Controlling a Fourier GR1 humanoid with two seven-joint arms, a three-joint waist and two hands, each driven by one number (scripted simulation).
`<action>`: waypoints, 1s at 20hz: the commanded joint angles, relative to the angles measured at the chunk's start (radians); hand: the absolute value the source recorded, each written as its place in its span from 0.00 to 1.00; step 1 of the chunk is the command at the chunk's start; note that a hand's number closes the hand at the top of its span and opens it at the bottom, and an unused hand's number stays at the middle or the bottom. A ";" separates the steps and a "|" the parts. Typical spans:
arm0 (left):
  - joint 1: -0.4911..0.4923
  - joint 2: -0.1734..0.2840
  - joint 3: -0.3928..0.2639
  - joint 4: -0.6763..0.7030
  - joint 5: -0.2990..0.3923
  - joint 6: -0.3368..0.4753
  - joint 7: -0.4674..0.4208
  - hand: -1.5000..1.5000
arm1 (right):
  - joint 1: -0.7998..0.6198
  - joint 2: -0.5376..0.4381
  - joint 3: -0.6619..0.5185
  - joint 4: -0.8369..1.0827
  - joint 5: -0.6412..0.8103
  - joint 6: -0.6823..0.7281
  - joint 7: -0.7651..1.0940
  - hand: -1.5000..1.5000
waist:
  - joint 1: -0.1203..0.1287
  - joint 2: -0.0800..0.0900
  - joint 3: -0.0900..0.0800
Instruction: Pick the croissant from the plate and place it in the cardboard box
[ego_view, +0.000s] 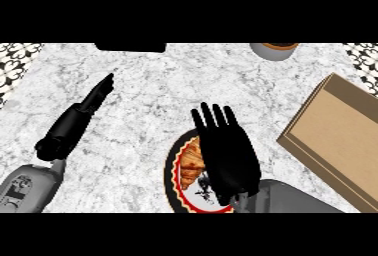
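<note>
So the right hand (227, 152) is hovering flat over the plate (174, 172), fingers (214, 117) straight and spread, gripping nothing. The croissant (193, 161) is on the plate, golden and flaky-looking, peeking out at the hand's 9 o'clock side. The plate is round and white with a dark scalloped red-edged rim. The box (336, 137), plain brown cardboard, flat and rectangular, sits off at 3 o'clock. The left hand (77, 122) is at 9 o'clock, fingers straight, empty. The desk (148, 90) is grey-veined white marble, with a round cup (275, 50) at 1 o'clock.
</note>
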 joint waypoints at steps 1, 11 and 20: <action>-0.008 -0.014 -0.004 -0.005 -0.018 0.019 0.008 0.50 | -0.072 0.201 0.050 0.162 -0.035 0.180 0.230 0.00 | 0.000 0.001 0.002; -0.015 -0.007 0.007 0.015 -0.004 -0.017 0.000 0.50 | -0.155 0.282 0.096 0.420 -0.124 0.170 0.363 0.00 | 0.004 -0.003 0.004; 0.003 -0.029 -0.015 -0.003 -0.026 -0.017 -0.006 0.50 | -0.261 0.284 0.126 0.564 -0.264 0.090 0.430 0.00 | 0.022 -0.002 0.006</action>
